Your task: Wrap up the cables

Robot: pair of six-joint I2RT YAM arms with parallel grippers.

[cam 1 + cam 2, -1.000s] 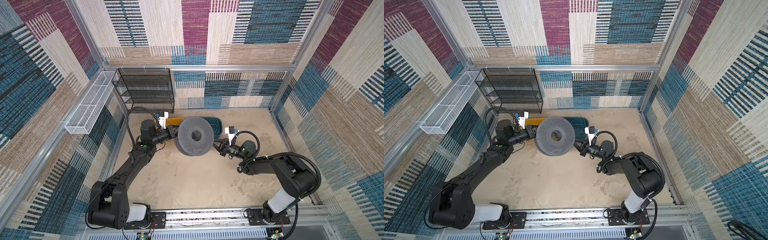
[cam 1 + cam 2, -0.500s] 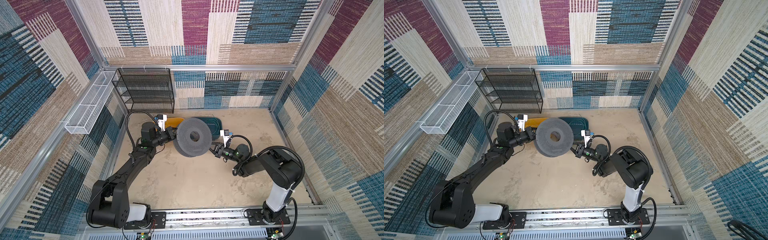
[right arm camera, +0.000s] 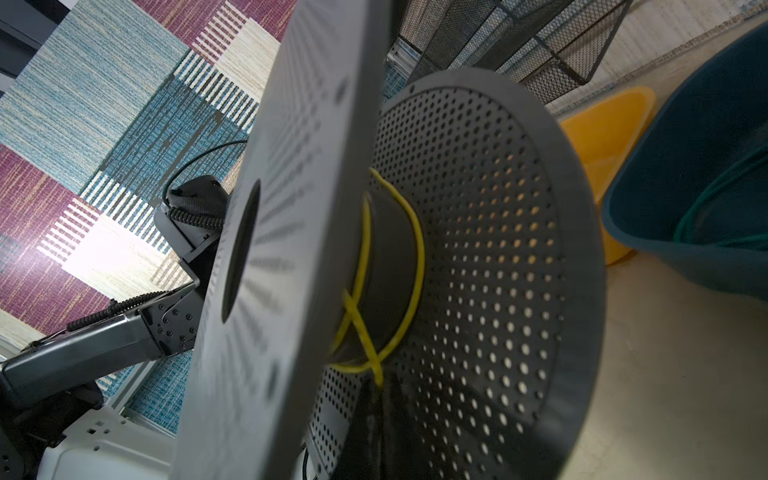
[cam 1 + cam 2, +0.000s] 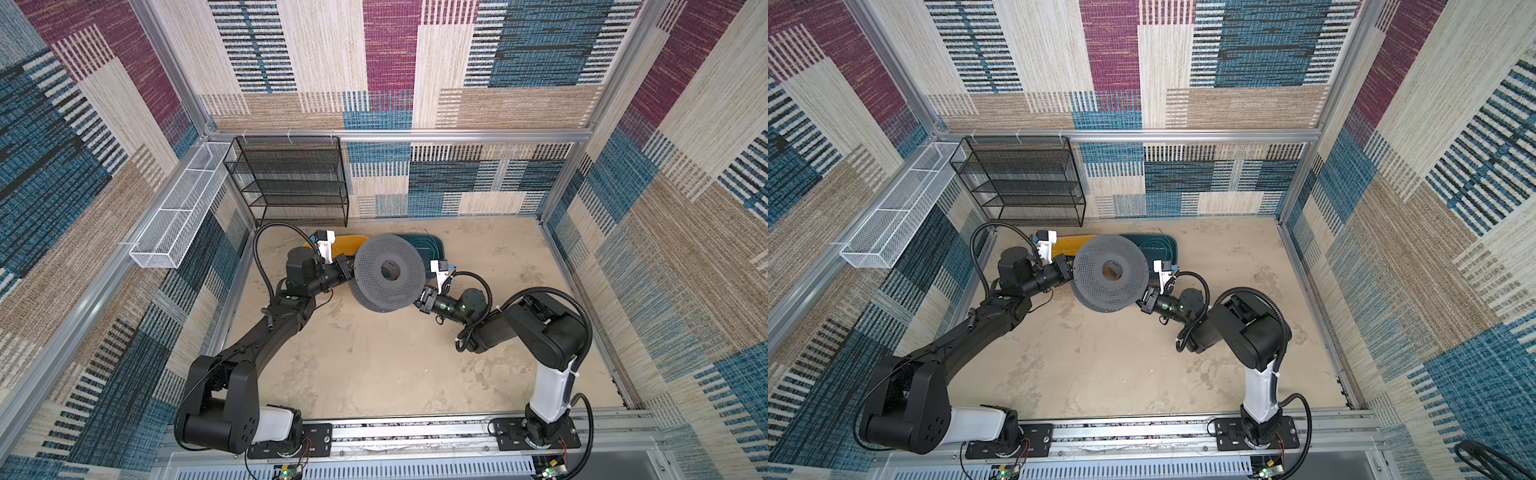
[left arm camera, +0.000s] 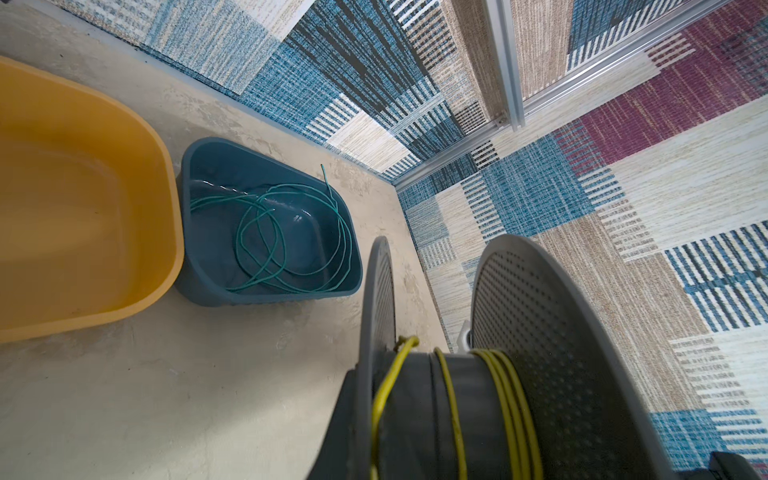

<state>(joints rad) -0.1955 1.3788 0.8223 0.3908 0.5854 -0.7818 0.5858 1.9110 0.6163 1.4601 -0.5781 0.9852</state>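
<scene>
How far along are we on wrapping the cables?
Done: yellow cable has several turns on the grey spool. In hand: left gripper and right gripper are shut at the spool, right seemingly pinching the yellow tail. Remaining: teal cable lies loose in the blue tub.

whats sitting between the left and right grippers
The grey perforated spool fills the gap between the left gripper and right gripper in both top views; the left wrist view shows yellow cable wound on its hub.

Black mesh rack [image 4: 291, 178] sits way back at 11 o'clock, with a white wire basket [image 4: 183, 212] up on the wall at 10. Yellow tub [image 4: 347, 245] is just in front of the rack, and the teal tub [image 4: 436, 253] is right at its 3 o'clock.
</scene>
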